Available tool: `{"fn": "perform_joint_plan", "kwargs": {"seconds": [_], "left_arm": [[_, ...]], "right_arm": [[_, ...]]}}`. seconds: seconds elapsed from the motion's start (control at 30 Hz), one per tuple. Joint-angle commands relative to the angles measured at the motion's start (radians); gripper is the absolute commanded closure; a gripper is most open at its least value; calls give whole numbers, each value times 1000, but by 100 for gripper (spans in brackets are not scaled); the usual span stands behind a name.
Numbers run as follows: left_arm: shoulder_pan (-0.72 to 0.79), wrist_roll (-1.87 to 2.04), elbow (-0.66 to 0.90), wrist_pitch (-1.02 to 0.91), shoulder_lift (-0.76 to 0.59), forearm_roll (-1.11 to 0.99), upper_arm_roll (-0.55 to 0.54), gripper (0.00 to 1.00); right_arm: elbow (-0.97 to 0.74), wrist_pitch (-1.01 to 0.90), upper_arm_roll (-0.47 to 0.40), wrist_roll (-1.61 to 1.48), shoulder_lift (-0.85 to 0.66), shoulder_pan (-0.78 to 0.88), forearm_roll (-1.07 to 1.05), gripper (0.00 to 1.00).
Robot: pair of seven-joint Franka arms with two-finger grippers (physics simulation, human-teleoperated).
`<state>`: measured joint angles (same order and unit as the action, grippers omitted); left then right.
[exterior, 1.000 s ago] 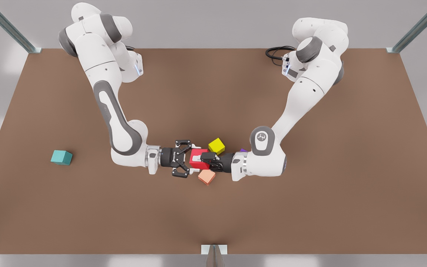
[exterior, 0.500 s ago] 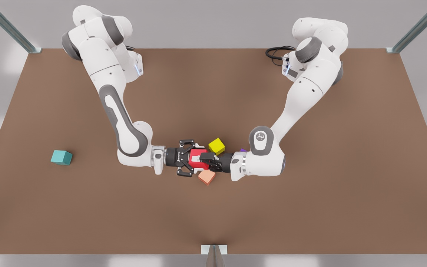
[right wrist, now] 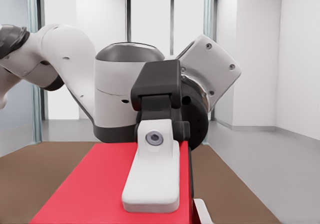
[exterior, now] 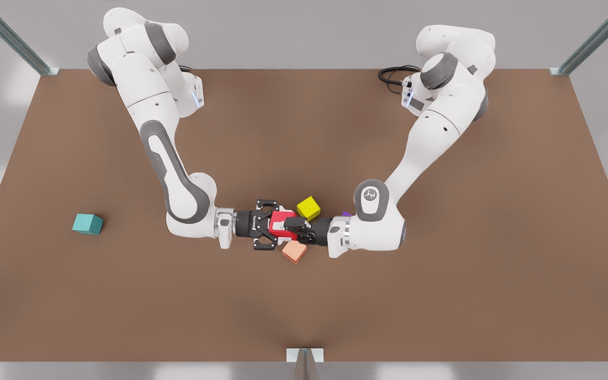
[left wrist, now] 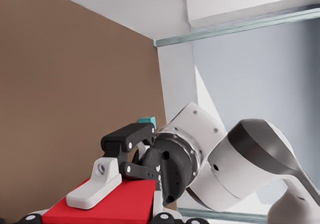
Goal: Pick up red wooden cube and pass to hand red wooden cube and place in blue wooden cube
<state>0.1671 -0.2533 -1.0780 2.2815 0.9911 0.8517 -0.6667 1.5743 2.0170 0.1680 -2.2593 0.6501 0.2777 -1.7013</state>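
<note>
- The table (exterior: 441, 295) is wide. The blue wooden cube (exterior: 87, 224) sits far to the front view's left, well apart from the handover at the centre.
- The left gripper (exterior: 294, 228), on the arm at the front view's right, is clamped on the red wooden cube (exterior: 281, 227) and holds it off the table. One pad (right wrist: 152, 179) lies flat on a red face.
- The right gripper (exterior: 268, 226) reaches in from the front view's left and straddles the cube's free end. Whether it has closed on the cube cannot be told.
- The handover should go best if the right gripper grips the faces left free before the left gripper lets go, and the left then backs straight out.
- The yellow cube (exterior: 308, 207) and the salmon cube (exterior: 294, 252) lie close beneath, so the carry should probably rise first.
- The purple cube (exterior: 346, 214) is mostly hidden behind the left arm's wrist.
- The contact on the red cube's underside is hidden.
</note>
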Motion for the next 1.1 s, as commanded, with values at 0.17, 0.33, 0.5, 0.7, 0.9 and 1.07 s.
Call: {"fn": "perform_joint_plan", "kwargs": {"seconds": [0.17,0.33,0.5,0.7,0.9,1.07], "left_arm": [[-1,-73,-2,-8,-2,16,-1,0],[-23,-76,-7,-20,-6,13,-1,0],[-63,-80,-10,-80,-8,10,-1,0],[-86,-81,-10,-120,-8,6,-1,0],[-376,258,4,-766,-158,-719,-1,0],[-555,351,104,-1126,-362,-1191,-24,0]], "right_arm": [[0,-7,1,11,-3,-2,0,20],[0,-32,-1,24,-4,-37,9,20],[1,-46,-1,23,-6,-45,12,48],[-3,-46,-1,50,-7,-48,12,48],[-43,-46,-13,106,-7,-75,89,48],[-73,-70,-15,389,-13,-227,577,48]]}}
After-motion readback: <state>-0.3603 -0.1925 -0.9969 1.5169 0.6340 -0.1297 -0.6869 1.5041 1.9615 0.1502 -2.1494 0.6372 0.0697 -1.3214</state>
